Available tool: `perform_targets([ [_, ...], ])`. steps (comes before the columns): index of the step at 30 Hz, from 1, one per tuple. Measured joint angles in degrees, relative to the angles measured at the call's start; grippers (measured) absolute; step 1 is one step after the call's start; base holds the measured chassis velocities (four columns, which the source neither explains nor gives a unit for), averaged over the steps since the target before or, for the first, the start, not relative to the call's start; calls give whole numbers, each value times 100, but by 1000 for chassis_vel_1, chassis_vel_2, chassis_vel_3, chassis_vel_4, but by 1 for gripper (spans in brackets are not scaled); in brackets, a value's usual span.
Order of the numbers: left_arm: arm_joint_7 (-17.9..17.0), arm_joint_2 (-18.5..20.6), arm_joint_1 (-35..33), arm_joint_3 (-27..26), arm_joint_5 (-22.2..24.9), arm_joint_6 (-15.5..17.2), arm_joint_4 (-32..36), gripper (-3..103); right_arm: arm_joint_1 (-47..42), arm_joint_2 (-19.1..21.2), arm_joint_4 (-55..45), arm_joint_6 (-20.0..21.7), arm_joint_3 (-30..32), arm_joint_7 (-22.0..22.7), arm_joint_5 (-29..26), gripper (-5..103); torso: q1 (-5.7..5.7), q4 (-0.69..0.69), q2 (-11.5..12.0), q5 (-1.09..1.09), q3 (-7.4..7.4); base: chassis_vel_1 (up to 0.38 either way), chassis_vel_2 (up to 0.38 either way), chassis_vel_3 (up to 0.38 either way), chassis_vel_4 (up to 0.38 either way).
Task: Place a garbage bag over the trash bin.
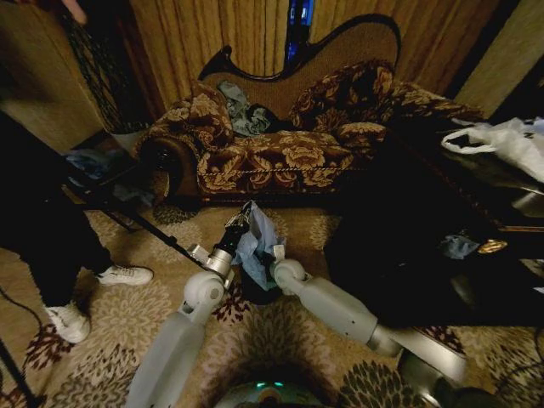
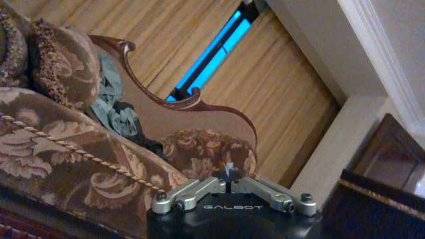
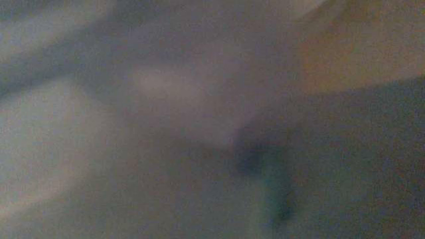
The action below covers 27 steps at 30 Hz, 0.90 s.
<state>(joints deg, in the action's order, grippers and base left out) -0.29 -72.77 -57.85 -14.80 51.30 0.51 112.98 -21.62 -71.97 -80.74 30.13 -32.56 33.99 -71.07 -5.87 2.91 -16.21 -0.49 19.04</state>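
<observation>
"GALBOT" is printed on the left pincer (image 2: 229, 186), whose fingers meet on a sliver of the garbage bag (image 1: 255, 242). The bag drapes over the trash bin (image 1: 259, 289) on the carpet, hiding most of it. Pale film blurs the right wrist view, so I cannot tell the right pincer's state.

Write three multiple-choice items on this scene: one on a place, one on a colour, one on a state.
1. Where is the garbage bag?
A. On the dark table
B. Between the robot's two arms
C. On a wall hook

2. What colour is it?
A. Red
B. Yellow
C. Light blue

3. How do the left gripper's fingers stand?
A. Spread wide
B. Closed together
C. Around a cup

Answers:
1 B, the head view shows it held up between both forearms.
2 C, the film looks pale blue there.
3 B, the left wrist view shows the fingertips meeting, with a pale sliver of film between them.
</observation>
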Motion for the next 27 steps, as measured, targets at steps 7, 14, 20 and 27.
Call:
perform_targets([
  [7, -61, 18, 163, -51, 475, 24, -126, 0, 409, -104, 231, 179, -275, 97, -287, 0, 0, 0, 0, 0, 0, 0, 0, 0, 0],
  [14, -134, -36, 175, 17, 656, 43, -121, 0, 428, -326, 455, 164, -290, 126, -196, 0, 0, -1, 0, 0, 0, 0, 0, 0, 0],
  [20, -118, -44, 189, 34, 711, 40, -221, 0, 372, -441, 665, 145, -208, 184, -155, 0, 0, 1, 0, -1, 0, 0, 0, 0, 0],
  [27, -91, -39, 130, -10, 811, 26, -250, 0, 367, -836, 1146, 320, -123, 370, -123, 0, 0, 0, 0, -1, 0, 0, 0, 0, 0],
])
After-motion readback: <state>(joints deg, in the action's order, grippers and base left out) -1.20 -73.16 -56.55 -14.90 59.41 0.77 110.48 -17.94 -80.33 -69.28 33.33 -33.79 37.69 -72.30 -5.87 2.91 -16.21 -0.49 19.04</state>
